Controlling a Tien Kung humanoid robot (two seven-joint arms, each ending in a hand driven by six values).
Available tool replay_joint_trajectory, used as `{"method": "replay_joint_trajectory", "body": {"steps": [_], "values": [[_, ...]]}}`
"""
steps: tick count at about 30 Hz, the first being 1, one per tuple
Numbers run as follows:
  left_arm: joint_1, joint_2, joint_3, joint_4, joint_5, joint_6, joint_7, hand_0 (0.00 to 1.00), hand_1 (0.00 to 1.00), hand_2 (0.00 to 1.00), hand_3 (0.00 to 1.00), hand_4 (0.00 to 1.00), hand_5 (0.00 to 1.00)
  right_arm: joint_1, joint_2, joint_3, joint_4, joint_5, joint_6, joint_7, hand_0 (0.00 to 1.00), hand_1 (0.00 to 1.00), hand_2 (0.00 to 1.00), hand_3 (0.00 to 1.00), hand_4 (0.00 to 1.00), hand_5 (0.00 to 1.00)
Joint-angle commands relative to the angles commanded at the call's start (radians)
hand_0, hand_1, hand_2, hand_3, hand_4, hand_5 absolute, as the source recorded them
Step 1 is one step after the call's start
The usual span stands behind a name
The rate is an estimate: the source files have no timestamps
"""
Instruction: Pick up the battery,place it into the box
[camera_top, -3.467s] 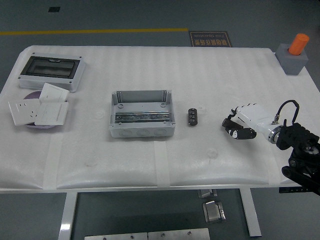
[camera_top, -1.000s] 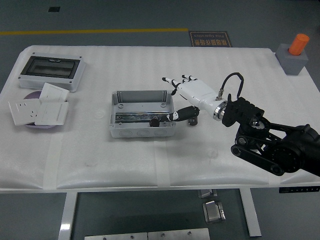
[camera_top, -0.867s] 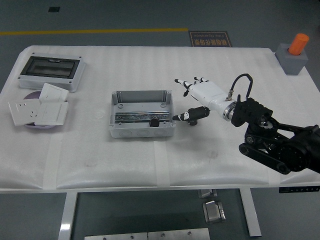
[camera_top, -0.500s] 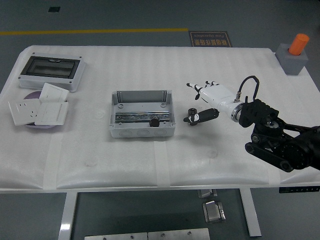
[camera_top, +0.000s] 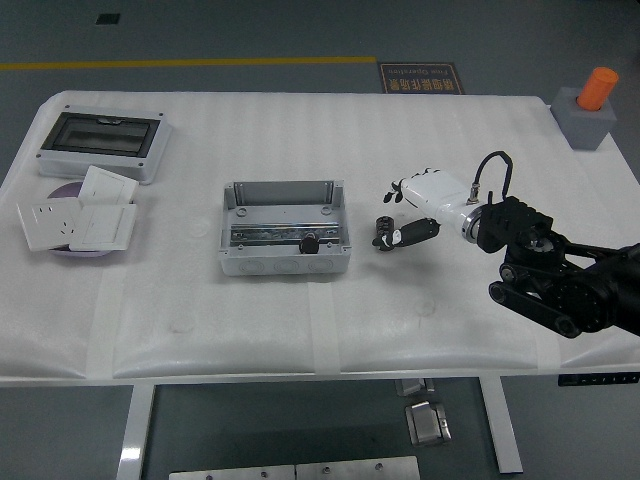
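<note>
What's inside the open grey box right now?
Inside the grey box lie a metal rail and a small black battery near the front wall. Whatever sits under the rail is hidden.

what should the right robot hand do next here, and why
Probably ease the right robot hand a little left and down over the battery, then close on it. The hand is open and holds nothing, its thumb beside that battery, which lies on the table right of the box. One black piece already lies inside.

A workshop: yellow floor line (camera_top: 190, 63), electrical enclosure (camera_top: 101, 143) on a padded table (camera_top: 300, 330).
</note>
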Motion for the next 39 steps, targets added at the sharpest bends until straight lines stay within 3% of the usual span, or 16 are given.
{"method": "replay_joint_trajectory", "body": {"steps": [23,39], "values": [[-0.005,-0.001,0.014,-0.004,-0.007,-0.003,-0.006,0.607,0.628,0.456,0.623,0.563,0.483,0.003,0.035,-0.027,-0.051,0.038,-0.009,0.010,0.838,0.661,0.686,0.704,0.998,0.626],[-0.007,-0.001,0.046,-0.009,-0.042,0.006,-0.021,0.607,0.628,0.447,0.621,0.556,0.489,-0.008,0.042,-0.046,-0.065,0.051,-0.023,0.017,0.833,0.653,0.671,0.697,0.998,0.579]]}}
